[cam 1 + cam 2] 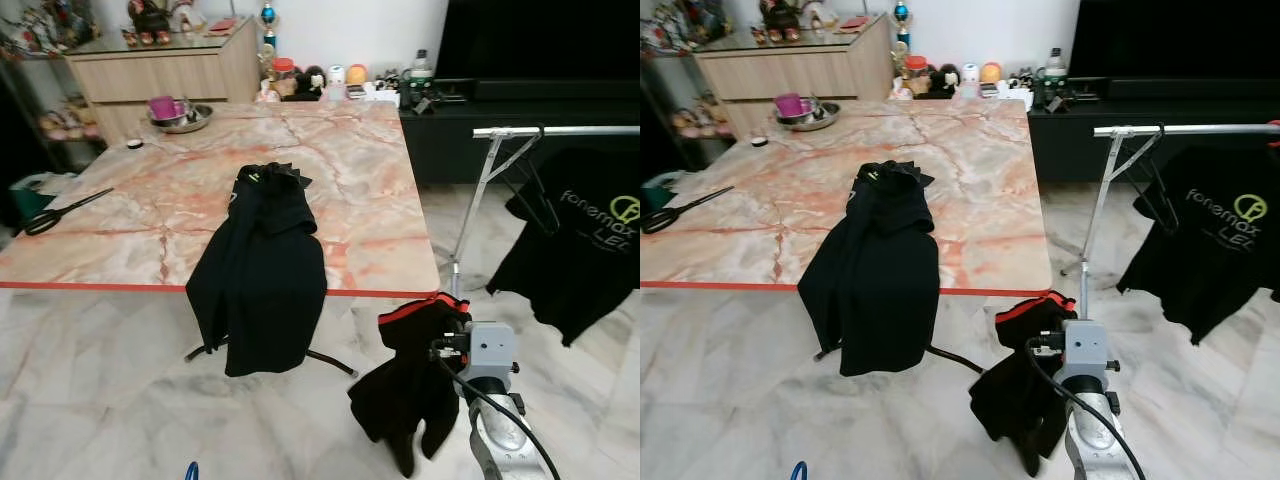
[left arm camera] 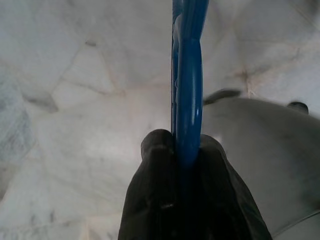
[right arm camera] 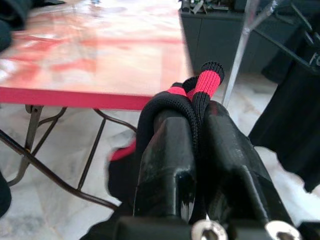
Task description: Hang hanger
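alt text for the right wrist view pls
The right gripper is shut on the red-trimmed collar of a black garment, held up beside the marble table. A metal clothes rack with a hung black T-shirt stands beyond.

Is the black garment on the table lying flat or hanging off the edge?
Hanging off. The black garment drapes over the table front edge toward the floor.

Our right end effector [image 3: 197,145] is raised forward on its silver arm [image 1: 500,420], fingers [image 3: 165,160] pinched tight on a black-and-red garment collar [image 3: 202,85]. Our left end effector [image 2: 186,165] hangs low, clamped on a blue hanger [image 2: 187,75].
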